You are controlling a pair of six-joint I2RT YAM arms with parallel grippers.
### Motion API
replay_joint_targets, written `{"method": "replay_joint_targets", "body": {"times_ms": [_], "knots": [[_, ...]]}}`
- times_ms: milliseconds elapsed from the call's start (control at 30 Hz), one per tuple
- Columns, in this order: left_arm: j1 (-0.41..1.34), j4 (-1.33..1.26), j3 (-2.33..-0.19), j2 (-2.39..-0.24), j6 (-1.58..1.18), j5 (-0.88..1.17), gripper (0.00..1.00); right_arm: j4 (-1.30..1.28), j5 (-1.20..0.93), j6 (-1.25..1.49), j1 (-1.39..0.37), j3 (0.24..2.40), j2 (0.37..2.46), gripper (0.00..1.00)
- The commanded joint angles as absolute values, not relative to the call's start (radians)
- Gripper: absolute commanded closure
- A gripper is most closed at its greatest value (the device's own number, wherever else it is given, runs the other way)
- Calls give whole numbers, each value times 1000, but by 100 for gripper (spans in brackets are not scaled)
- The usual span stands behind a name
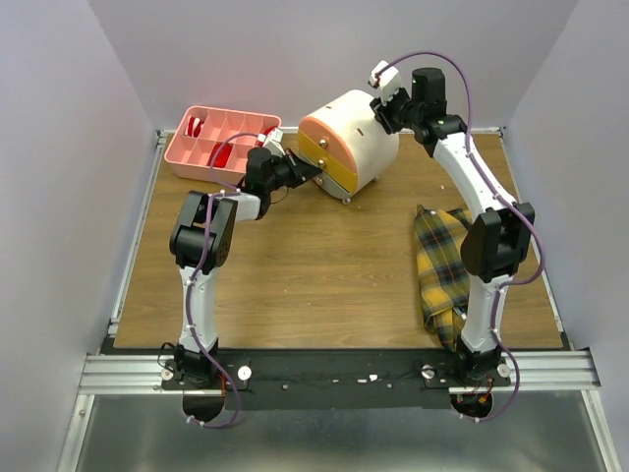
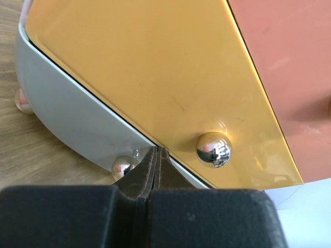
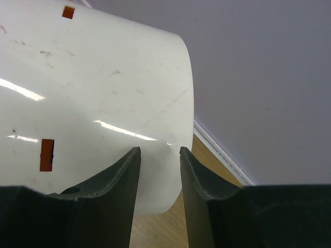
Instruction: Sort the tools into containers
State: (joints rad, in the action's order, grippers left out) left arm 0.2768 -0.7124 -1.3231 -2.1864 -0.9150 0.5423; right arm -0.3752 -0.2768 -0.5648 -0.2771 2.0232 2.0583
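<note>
Currently my left jaws are pressed together, tips at the yellow drawer front's (image 2: 155, 77) lower edge beside its chrome knob (image 2: 213, 150). My right jaws stand narrowly apart behind the cream drawer unit (image 1: 359, 138) on the table's (image 1: 324, 265) far side. It looks like slick, rigid, likely light plastic, so I'd pull the knob, bracing the back.

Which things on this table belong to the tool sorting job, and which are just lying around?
Job in hand: pink tray; cream drawer unit; red items in the tray.
Just lying about: yellow plaid cloth.
</note>
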Motion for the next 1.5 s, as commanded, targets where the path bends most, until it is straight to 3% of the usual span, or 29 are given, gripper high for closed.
{"method": "replay_joint_targets", "body": {"times_ms": [0, 100, 233, 333, 533, 600, 633, 667, 700, 733, 867, 933, 1000, 1267, 1467], "knots": [[308, -686, -1319, -2230, -939, 502, 100, -653, -268, -534, -291, 1937, 2200, 54], [311, -707, -1307, -2227, -980, 505, 99, -647, -256, -531, -290, 1930, 2188, 54], [289, -675, -1264, -2145, -1003, 514, 74, -577, -125, -528, -291, 1921, 2154, 54], [275, -641, -1210, -2053, -1040, 518, 62, -487, 47, -529, -291, 1925, 2119, 54], [252, -560, -1048, -1859, -1036, 548, 51, -428, 173, -506, -282, 1921, 2011, 45], [252, -511, -1002, -1772, -974, 545, 48, -426, 179, -499, -282, 1896, 1976, 38], [252, -480, -999, -1746, -888, 546, 43, -428, 183, -499, -284, 1866, 1961, 34], [252, -401, -1002, -1700, -838, 549, 39, -426, 175, -483, -284, 1843, 1921, 22], [252, -358, -1014, -1678, -789, 546, 26, -434, 155, -480, -281, 1827, 1904, 19], [252, -313, -1022, -1655, -723, 545, 2, -471, 91, -476, -279, 1812, 1884, 16], [252, -63, -1086, -1536, -308, 487, 1, -558, -118, -428, -265, 1689, 1766, 10], [239, 93, -1133, -1510, -189, 369, 1, -560, -191, -378, -256, 1637, 1680, 0], [216, 161, -1152, -1473, -91, 283, 1, -567, -129, -182, -258, 1580, 1616, 0], [101, 195, -1232, -1457, -87, 206, 1, -554, -25, -9, -261, 1439, 1405, 0], [101, 170, -1253, -1479, -116, 227, 1, -548, -107, -15, -261, 1413, 1327, 0]]}}
